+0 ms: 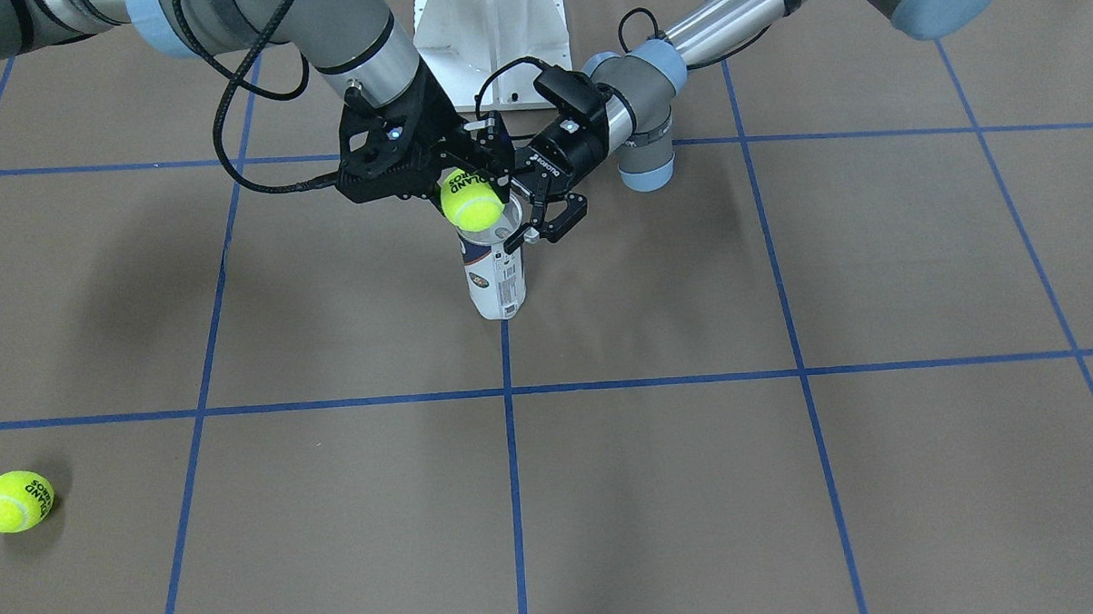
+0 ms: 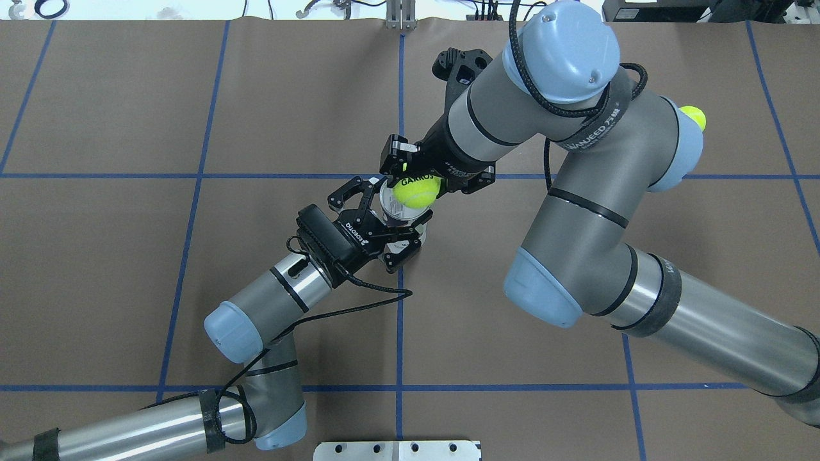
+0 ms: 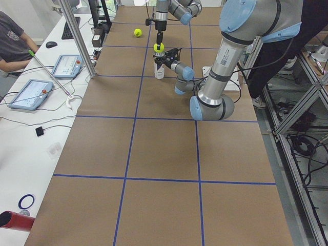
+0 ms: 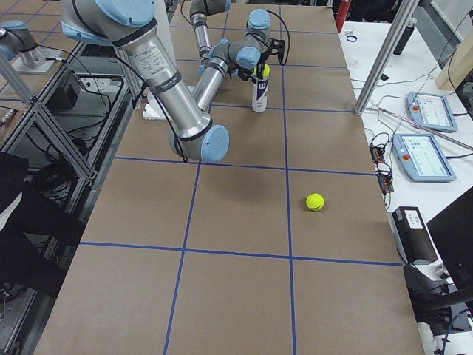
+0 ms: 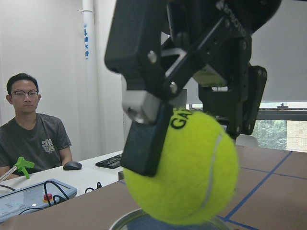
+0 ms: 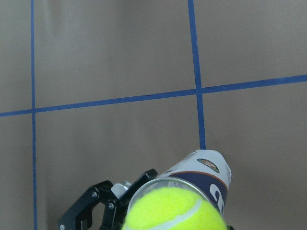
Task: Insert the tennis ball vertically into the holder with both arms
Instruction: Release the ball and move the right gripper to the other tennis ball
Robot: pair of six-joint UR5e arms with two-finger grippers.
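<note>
The holder, a clear can with a white and navy label, stands upright on the brown table. My left gripper is shut on its upper part from the side; it also shows in the overhead view. My right gripper is shut on a yellow tennis ball and holds it right over the can's open mouth. In the left wrist view the ball hangs just above the silver rim. In the right wrist view the ball covers the can's mouth.
A second tennis ball lies loose on the table far out on the robot's right side. The white pedestal base stands between the arms. A seated person is at the side desk.
</note>
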